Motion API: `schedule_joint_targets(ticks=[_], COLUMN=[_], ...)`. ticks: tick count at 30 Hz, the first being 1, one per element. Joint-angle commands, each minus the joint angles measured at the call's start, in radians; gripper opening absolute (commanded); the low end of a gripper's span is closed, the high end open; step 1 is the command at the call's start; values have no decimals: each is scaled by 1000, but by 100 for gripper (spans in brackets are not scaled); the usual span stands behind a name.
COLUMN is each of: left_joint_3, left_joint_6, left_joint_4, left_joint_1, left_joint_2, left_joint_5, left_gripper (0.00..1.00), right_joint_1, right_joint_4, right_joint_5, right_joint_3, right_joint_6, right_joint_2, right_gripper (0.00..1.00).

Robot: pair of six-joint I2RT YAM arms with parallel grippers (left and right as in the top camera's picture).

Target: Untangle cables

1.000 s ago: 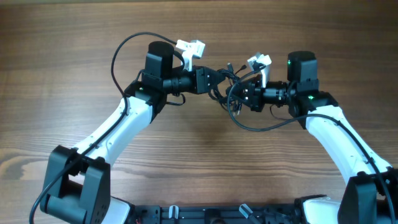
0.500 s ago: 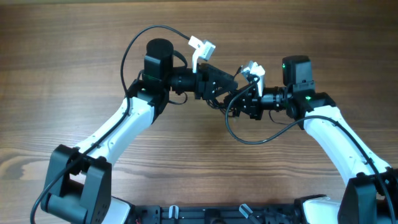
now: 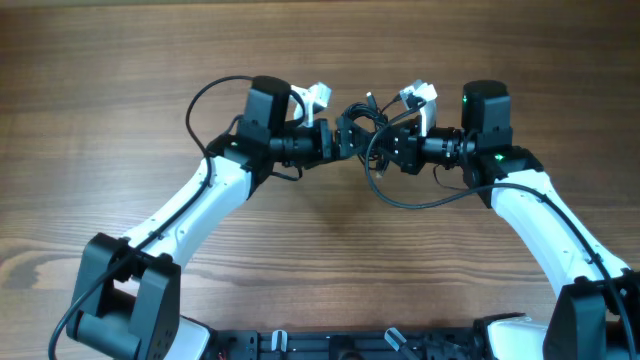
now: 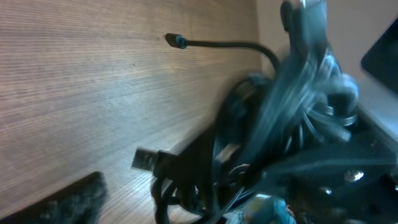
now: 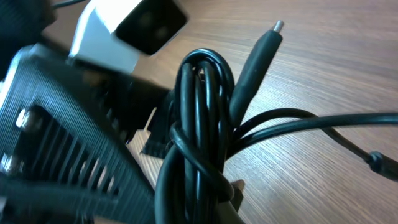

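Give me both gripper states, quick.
Left gripper: open, at the cables.
Right gripper: shut on the cables.

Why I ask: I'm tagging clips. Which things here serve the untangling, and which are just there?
Job: cables, held by the right gripper; left gripper, open.
Just there: wooden table; left arm's own thick cable.

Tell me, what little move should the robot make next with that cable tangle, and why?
Probably close the left fingers on the cable bundle so the right can let go. The right fingers are pinched shut on the tangle, while the left fingers look spread right beside it, gripping nothing.
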Motion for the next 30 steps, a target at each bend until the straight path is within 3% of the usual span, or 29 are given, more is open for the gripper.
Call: schedule_joint_targets(ticks=[1,3,5,9,10,12,13,15,16,20,23,25,28,30], left_joint_3=[3,3,3,3,3,3,3,3,3,3,3,3,3,3], left_joint_6=[60,51,-8,-35,-55,-55,-48,17,91,346,471,530,624,633], left_joint_4=[0,0,1,39,61,98,98,88,87,108,130,126,126,126], left_joint_1=[-12,-12,-12,-12,-12,-13,-11,11,24,58,65,65,70,86], left_joint_2=[-2,-2,-2,-2,-2,-2,-2,-2,-4,-12,-12,-12,-12,-12], left_joint_5=[-85,-169,-257,-258,-257,-255,-268,-291,-273,-113,-20,2,45,93], left_gripper=[79,70,71,76,72,32,4,4,4,4,4,4,4,4], right_joint_1=[-2,-2,-2,-1,-1,-2,-2,-19,-50,-180,-290,-304,-280,-260], right_joint_4=[7,-3,-18,-27,-29,-30,-46,-69,-75,-69,-64,-45,-31,-32], right_joint_5=[54,35,-41,-140,-140,-119,10,200,218,137,-58,-223,-342,-342], right_joint_3=[3,3,3,3,3,3,3,3,4,4,4,4,4,4], right_joint_6=[113,108,7,-18,-18,-18,-14,54,64,63,59,-18,-97,-97], right_joint_2=[-5,-5,-5,-5,-5,-4,-4,-5,-10,-60,-67,-67,-67,-67], right_gripper=[6,6,6,6,6,22,51,84,87,89,88,86,81,69])
